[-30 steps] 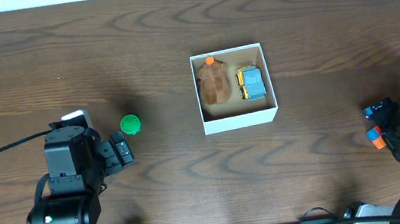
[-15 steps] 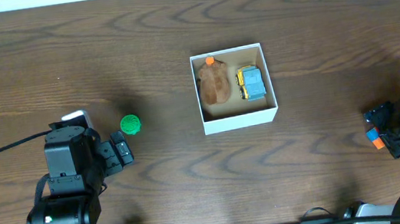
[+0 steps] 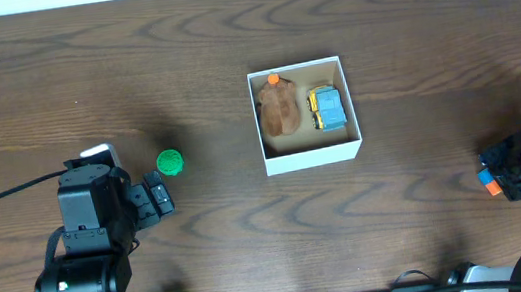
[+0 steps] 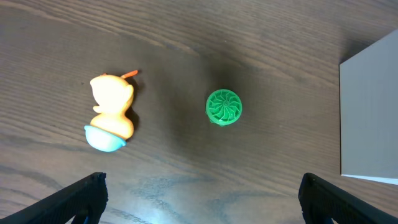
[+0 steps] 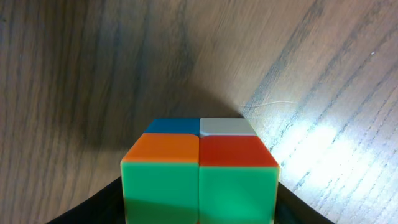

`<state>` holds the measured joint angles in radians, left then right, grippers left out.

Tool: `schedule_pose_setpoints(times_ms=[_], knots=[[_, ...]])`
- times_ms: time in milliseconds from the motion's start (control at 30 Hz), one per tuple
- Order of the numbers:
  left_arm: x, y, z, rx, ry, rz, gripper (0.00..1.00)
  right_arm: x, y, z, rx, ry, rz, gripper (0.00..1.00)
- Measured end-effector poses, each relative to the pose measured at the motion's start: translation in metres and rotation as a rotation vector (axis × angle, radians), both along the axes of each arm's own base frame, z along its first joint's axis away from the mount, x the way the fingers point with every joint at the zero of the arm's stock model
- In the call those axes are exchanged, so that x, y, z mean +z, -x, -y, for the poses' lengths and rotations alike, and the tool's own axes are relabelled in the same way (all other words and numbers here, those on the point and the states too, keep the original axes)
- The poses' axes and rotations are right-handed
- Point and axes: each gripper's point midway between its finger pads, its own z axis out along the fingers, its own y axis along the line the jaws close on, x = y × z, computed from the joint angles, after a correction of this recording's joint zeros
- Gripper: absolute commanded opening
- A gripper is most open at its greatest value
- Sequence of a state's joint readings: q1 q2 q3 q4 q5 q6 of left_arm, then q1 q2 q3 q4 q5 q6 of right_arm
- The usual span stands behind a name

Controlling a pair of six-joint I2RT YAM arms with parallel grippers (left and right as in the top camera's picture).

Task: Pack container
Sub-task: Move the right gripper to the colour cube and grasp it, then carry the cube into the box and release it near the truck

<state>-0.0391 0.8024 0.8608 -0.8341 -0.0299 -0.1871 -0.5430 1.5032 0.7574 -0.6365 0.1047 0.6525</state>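
Right gripper [image 3: 496, 175] shifted slightly, jaws clamped on colour cube [image 5: 199, 169] | left gripper [image 4: 202, 190] jaws apart, green disc [image 4: 224, 107] ahead between them, duck toy [image 4: 111, 113] ahead-left | container [image 4: 371, 115] ahead-right.

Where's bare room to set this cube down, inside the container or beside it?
The container is crowded: brown toy and blue truck fill most of its floor. Open table lies between container and right claw, also between container and green toy.

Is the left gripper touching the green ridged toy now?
Apart. The left wrist view shows bare table between the green toy and both fingertips of the open left gripper.
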Motion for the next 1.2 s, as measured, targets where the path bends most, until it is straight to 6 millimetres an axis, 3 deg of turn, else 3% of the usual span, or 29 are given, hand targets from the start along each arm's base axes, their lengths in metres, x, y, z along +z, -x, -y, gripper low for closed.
schedule_pose_setpoints(times_ms=[300, 433, 533, 600, 633, 833, 967, 1100, 1200], knots=[[0.0, 0.0, 0.0, 0.0, 0.0, 0.0, 0.98, 0.0, 0.0, 0.0, -0.001, 0.0, -0.001, 0.47], [0.0, 0.0, 0.0, 0.0, 0.0, 0.0, 0.98, 0.0, 0.0, 0.0, -0.001, -0.001, -0.001, 0.4], [0.0, 0.0, 0.0, 0.0, 0.0, 0.0, 0.98, 0.0, 0.0, 0.0, -0.001, -0.001, -0.001, 0.31], [0.0, 0.0, 0.0, 0.0, 0.0, 0.0, 0.98, 0.0, 0.0, 0.0, -0.001, -0.001, -0.001, 0.15], [0.0, 0.0, 0.0, 0.0, 0.0, 0.0, 0.98, 0.0, 0.0, 0.0, 0.001, -0.001, -0.002, 0.01], [0.0, 0.0, 0.0, 0.0, 0.0, 0.0, 0.98, 0.0, -0.001, -0.002, 0.022, 0.001, -0.004, 0.01], [0.0, 0.0, 0.0, 0.0, 0.0, 0.0, 0.98, 0.003, -0.006, -0.018, 0.099, -0.007, -0.017, 0.01], [0.0, 0.0, 0.0, 0.0, 0.0, 0.0, 0.98, 0.03, -0.031, -0.042, 0.267, 0.021, 0.023, 0.01], [0.0, 0.0, 0.0, 0.0, 0.0, 0.0, 0.98, 0.075, -0.071, -0.072, 0.458, 0.086, 0.132, 0.01]])
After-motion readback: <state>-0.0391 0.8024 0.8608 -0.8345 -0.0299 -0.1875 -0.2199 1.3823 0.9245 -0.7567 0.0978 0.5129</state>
